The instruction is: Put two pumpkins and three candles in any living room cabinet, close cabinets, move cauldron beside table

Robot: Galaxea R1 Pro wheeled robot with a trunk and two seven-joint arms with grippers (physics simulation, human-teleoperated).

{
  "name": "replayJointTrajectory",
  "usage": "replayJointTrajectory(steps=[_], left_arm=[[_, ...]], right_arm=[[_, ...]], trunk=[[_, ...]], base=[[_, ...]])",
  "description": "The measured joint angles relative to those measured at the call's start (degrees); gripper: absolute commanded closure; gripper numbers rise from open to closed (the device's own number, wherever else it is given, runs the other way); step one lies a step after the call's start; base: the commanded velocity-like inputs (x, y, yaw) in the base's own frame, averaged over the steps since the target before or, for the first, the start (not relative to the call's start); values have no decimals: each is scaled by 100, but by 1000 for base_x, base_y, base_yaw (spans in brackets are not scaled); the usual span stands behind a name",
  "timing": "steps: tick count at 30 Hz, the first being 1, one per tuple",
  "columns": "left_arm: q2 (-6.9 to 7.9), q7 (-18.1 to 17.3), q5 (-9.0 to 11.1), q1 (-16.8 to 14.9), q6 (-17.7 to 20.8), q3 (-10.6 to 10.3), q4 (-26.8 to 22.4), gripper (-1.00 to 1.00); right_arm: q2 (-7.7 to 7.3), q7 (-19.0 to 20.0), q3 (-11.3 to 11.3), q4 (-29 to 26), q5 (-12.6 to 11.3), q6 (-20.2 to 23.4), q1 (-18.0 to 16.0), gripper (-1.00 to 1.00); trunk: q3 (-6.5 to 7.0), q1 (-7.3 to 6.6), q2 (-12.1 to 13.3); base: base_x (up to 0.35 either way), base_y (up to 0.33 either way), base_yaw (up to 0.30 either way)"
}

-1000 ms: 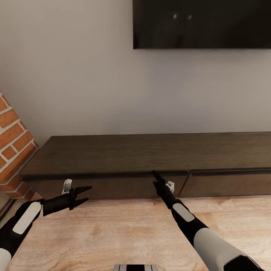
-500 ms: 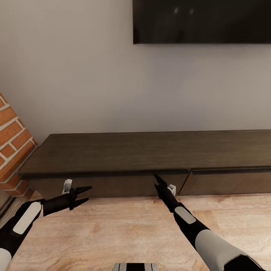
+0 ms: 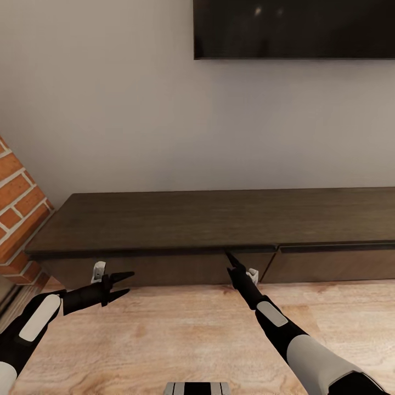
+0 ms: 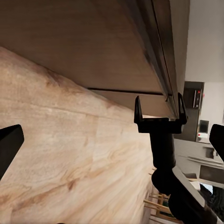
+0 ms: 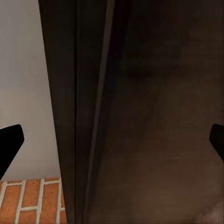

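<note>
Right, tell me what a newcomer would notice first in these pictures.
The long dark-brown cabinet runs along the pale wall, its drawer fronts shut, with a black screen mounted above it. The right pincer reaches up to the top edge of a drawer front, its fingers spread wide in the left wrist view, while the left pincer hovers open over the wooden floor. A red brick wall edges the left side.

Cabinet (image 3: 219, 225) beneath television (image 3: 293, 27)
</note>
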Motion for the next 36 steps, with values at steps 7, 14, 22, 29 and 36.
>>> replayJointTrajectory(steps=[7,14,22,29,36], left_arm=[[-1,1,0,0,0,-7,0,-100],[0,-1,2,0,0,14,-2,-100],[3,-2,3,0,-1,20,-13,-100],[6,-2,3,0,-1,20,-17,-100],[0,-1,3,0,0,20,-23,-100]], right_arm=[[0,8,0,-8,8,-5,0,-100],[0,8,1,-9,9,-20,0,-100],[0,9,1,-9,10,-36,0,-100],[0,9,1,-8,10,-49,0,-100],[0,9,1,-6,9,-57,0,-100]], trunk=[[-44,5,-3],[-44,5,-3],[-44,5,-3],[-44,4,-3],[-44,5,-3]], base=[[0,0,0],[0,0,0],[100,0,0],[54,0,0],[52,17,0]])
